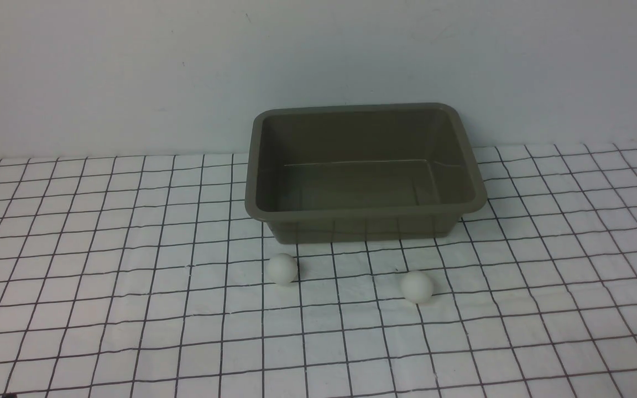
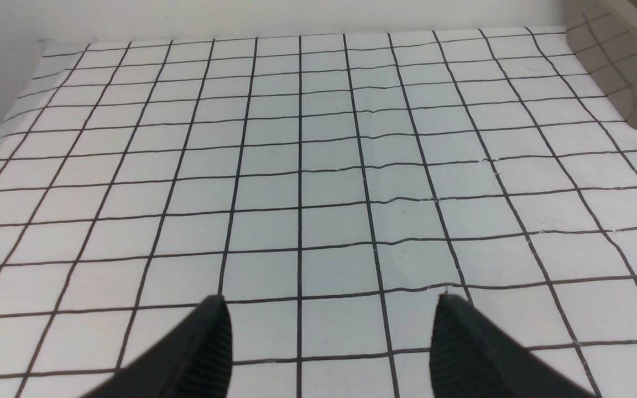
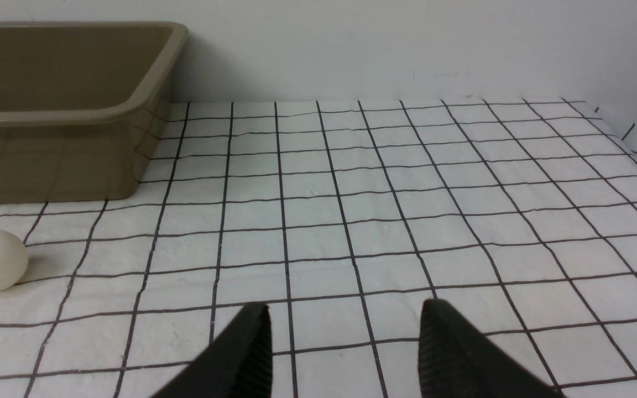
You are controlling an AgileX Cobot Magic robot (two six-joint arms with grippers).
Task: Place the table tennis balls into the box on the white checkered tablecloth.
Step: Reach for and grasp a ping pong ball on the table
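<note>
1. Currently, we find the box [image 1: 366, 211] empty; its floor shows bare.
2. Both table tennis balls lie on the white checkered tablecloth [image 1: 103, 309] before the box's near wall: the left ball [image 1: 283, 268] close to it, the right ball [image 1: 417, 286] slightly farther out.
3. We note the left gripper [image 2: 329, 301] with jaws parted, holding nothing.
4. We note the right gripper [image 3: 345, 305] likewise parted and empty.
5. We judge no step completed; both pickups are outstanding.

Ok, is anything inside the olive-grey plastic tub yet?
Nothing visible: the tub shows bare floor, though its near wall hides a front strip. The left white ball and right white ball lie outside.
</note>
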